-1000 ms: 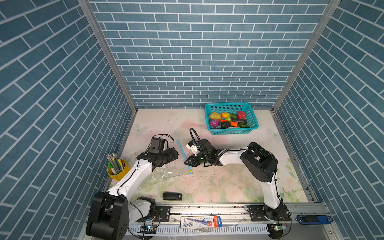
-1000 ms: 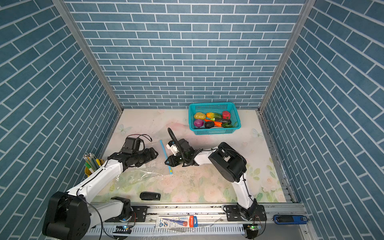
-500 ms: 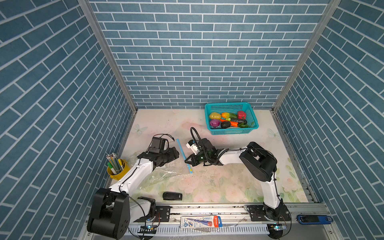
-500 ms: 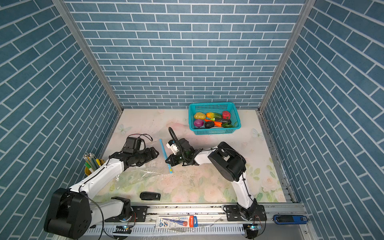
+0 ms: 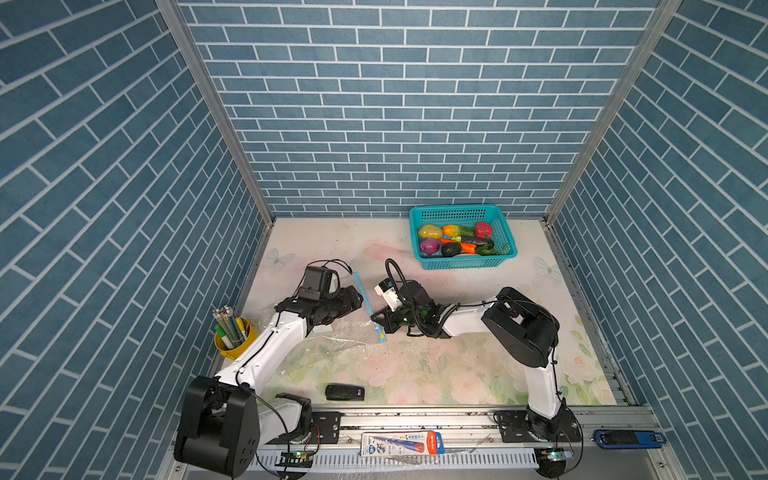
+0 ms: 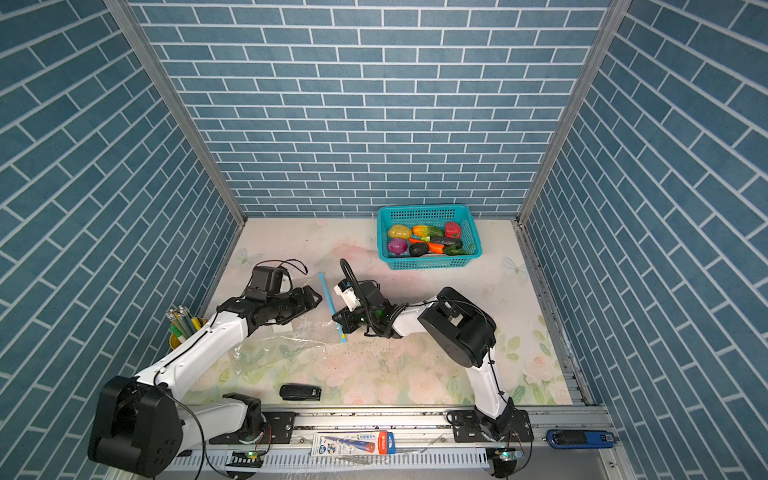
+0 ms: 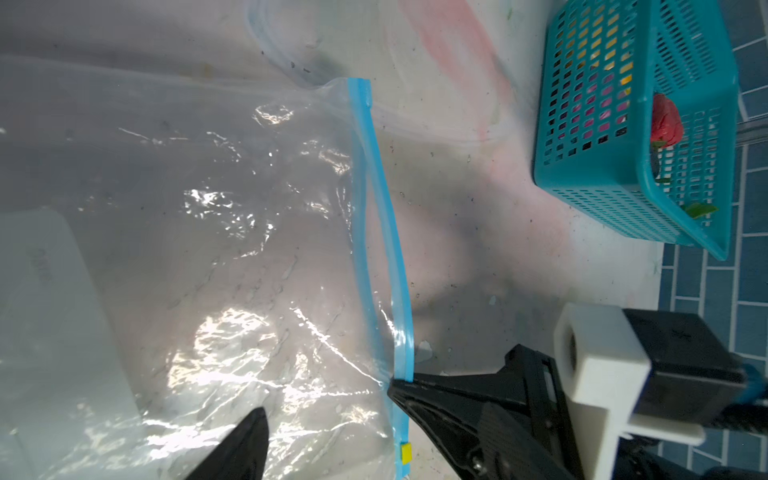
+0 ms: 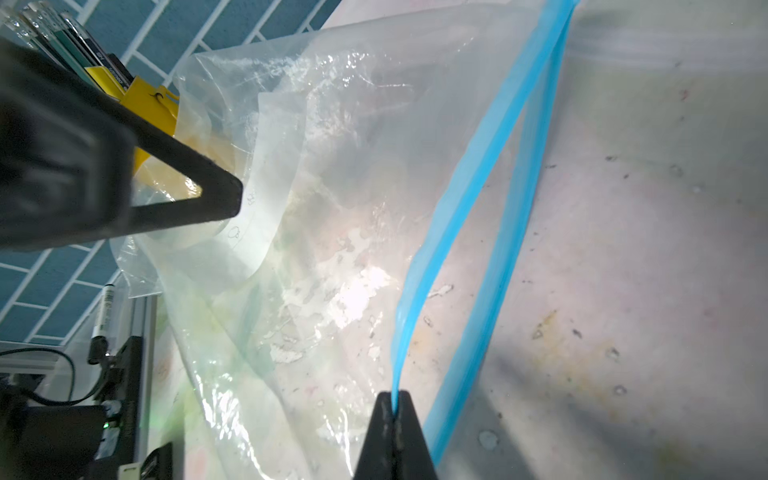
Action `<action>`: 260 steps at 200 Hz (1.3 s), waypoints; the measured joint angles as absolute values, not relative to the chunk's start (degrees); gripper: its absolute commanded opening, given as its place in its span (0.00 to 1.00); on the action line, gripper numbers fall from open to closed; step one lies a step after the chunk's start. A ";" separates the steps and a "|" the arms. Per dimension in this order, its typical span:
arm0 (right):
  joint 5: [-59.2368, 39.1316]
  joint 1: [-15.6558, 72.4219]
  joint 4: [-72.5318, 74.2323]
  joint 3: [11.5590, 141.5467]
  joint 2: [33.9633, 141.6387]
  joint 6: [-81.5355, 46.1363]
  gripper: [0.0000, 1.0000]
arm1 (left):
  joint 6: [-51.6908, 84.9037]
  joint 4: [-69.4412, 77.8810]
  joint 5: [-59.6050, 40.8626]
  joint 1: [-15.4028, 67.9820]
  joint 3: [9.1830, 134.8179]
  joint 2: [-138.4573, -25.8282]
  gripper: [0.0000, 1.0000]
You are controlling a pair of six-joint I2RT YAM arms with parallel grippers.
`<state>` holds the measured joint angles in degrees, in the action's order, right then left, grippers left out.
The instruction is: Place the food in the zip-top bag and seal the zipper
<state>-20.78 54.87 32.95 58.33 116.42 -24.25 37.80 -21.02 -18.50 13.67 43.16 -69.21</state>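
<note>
The clear zip-top bag (image 5: 332,332) (image 6: 286,336) lies flat between my two arms. Its light-blue zipper (image 7: 382,232) (image 5: 368,301) has a yellow slider (image 7: 406,453) at the near end. My right gripper (image 8: 392,395) (image 5: 375,319) is shut on the zipper's upper lip and holds it off the lower lip (image 8: 511,266), so the mouth gapes. Over the bag next to the zipper, my left gripper (image 7: 382,415) (image 5: 353,297) is open and holds nothing. The food (image 5: 457,243) (image 6: 428,242) lies in the teal basket (image 5: 461,264) at the back right.
A yellow cup of pencils (image 5: 232,336) stands at the left wall, close to my left arm. A small black device (image 5: 344,392) lies near the front edge. A white card (image 7: 54,311) shows through the bag. The basket (image 7: 602,174) stands beyond the zipper.
My right gripper's jaws have closed on the zipper's upper lip. My left gripper has edged toward the zipper side of the bag.
</note>
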 measured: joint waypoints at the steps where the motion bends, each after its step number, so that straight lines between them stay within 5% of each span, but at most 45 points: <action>1: -20.78 54.87 32.95 58.33 116.42 -24.25 0.00 | 37.80 -21.02 -18.50 13.67 43.16 -69.21 0.77; 114: -4.40 61.91 66.26 44.47 117.49 5.26 0.00 | 35.05 -29.63 -19.38 17.12 55.83 -78.76 0.68; 211: -0.69 62.48 68.84 44.34 117.82 13.45 0.00 | 26.24 -42.87 -9.74 23.18 66.24 -88.01 0.62; 260: -0.32 62.61 68.75 44.34 117.82 13.98 0.00 | 24.29 -45.01 -6.79 25.23 67.59 -90.21 0.45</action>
